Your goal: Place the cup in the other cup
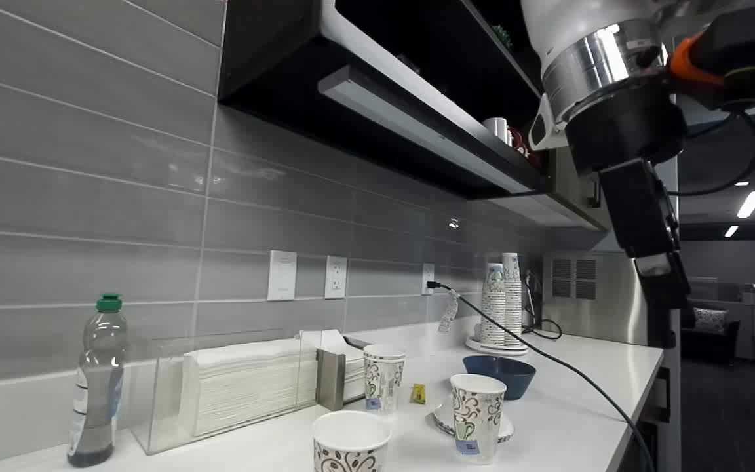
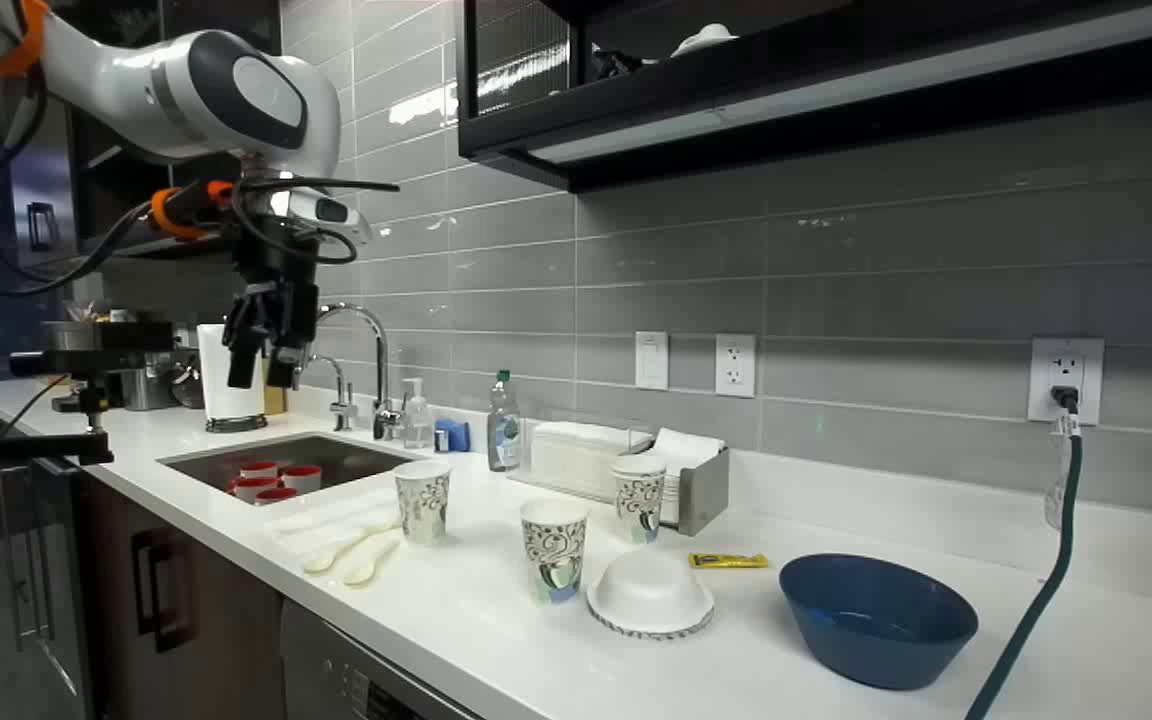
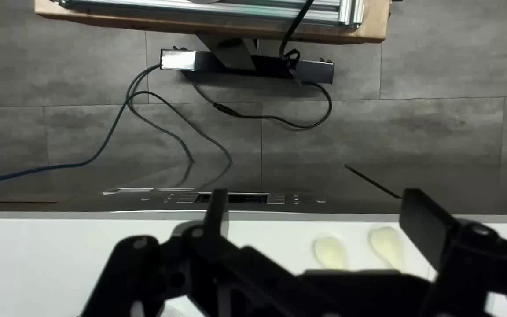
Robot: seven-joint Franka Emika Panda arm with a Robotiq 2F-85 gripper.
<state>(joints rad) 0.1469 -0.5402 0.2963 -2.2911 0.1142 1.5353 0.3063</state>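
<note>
Several white paper cups with dark swirl print and green-blue patches stand upright on the counter. A front cup (image 1: 351, 442) also shows in an exterior view (image 2: 423, 505). A cup by the upside-down bowl shows in both exterior views (image 1: 476, 419) (image 2: 553, 550). A cup by the napkin holder (image 1: 383, 383) (image 2: 639, 500) has a second rim line under its top; I cannot tell whether two cups are nested there. I cannot tell which is the cup and which the other cup. My gripper (image 1: 662, 331) (image 2: 263, 370) (image 3: 315, 200) is open and empty, high above the counter, apart from the cups.
A dark blue bowl (image 1: 501, 373) (image 2: 876, 620) and an upside-down white bowl (image 2: 649, 590) stand near the cups. Napkin holder (image 1: 330, 380), soap bottle (image 2: 503, 425), pale spoons (image 2: 366, 555), sink (image 2: 286, 460) and power cord (image 1: 574, 364) lie around. A shelf (image 1: 430, 137) overhangs.
</note>
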